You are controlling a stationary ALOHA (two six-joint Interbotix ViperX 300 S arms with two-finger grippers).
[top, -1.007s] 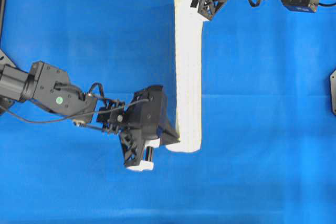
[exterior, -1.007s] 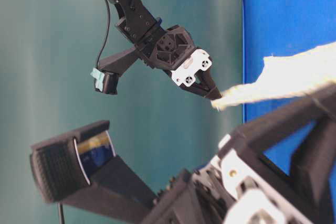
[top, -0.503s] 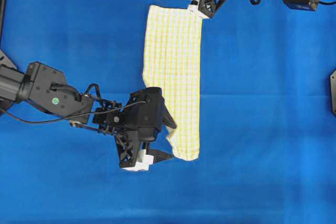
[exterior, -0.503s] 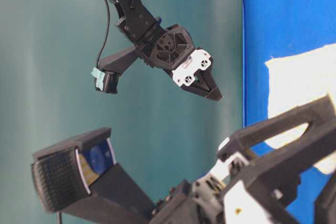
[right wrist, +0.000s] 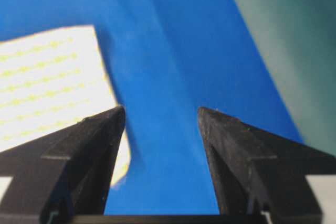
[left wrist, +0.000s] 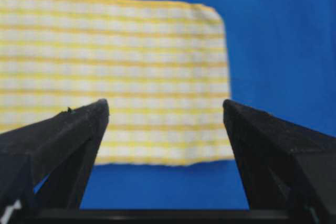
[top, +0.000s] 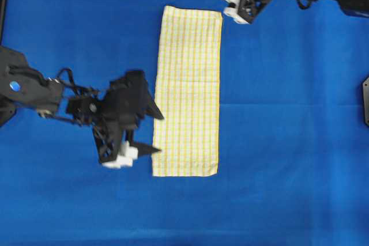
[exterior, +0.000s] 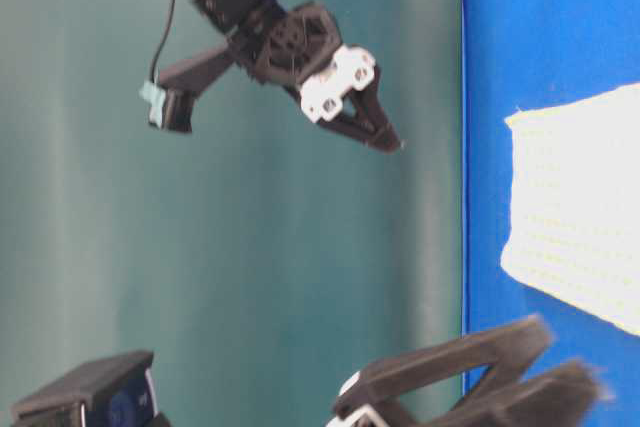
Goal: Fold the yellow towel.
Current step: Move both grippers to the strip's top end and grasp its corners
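Black left hand, fingers spread wide and grasping nothing, sits at the left long edge of the yellow towel, toward its near end. One fingertip reaches the hem there; whether it touches cannot be told from overhead. From the left wrist view the two dark fingers frame the towel's short end, with blue cloth visible past its corner.

Right hand is released as well, fingers parted, empty. It hovers just beside the far right corner of the towel, clear of the fabric. Its wrist view shows that corner lying just to the right of the left finger's tip, partly behind that finger, blue surface between the fingers. In the table-level view the same hand hangs in the air above the tabletop edge.

Towel lies flat on the blue tabletop as a long narrow strip, running from the far side toward the near side, roughly centred between the arms. Checked yellow-on-white weave faces up; edges look straight, corners square.
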